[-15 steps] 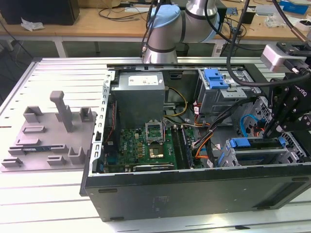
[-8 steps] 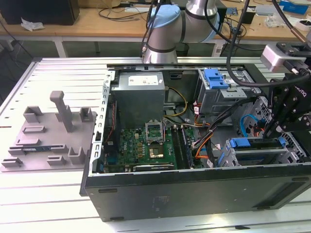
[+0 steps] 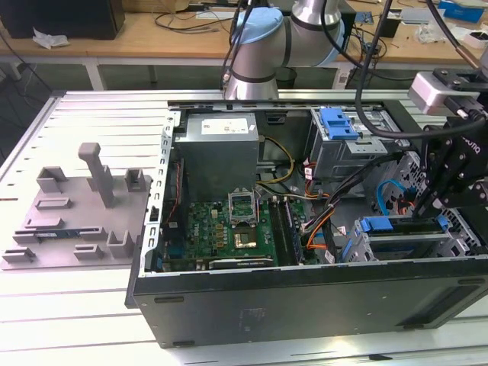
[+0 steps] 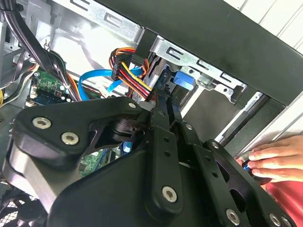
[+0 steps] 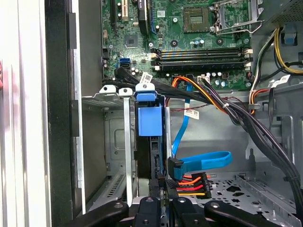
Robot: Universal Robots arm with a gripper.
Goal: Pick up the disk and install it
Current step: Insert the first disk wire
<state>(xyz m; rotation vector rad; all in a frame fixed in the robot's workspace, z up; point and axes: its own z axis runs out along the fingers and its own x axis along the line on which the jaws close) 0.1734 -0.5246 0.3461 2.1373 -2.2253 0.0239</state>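
Grey slatted metal table carries the open computer case, wooden benches behind. I log the disk standing edgewise in the drive cage, my gripper fingers closed on its rear edge; a hand rests beside the case

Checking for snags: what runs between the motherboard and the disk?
In the first wrist view, black and orange cables cross between the motherboard and the disk.

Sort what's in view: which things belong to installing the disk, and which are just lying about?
Job: disk standing in the drive cage; gripper right at it.
Lying about: power supply box, circuit board, grey plastic tray beside the case, a person's hand by the case wall.
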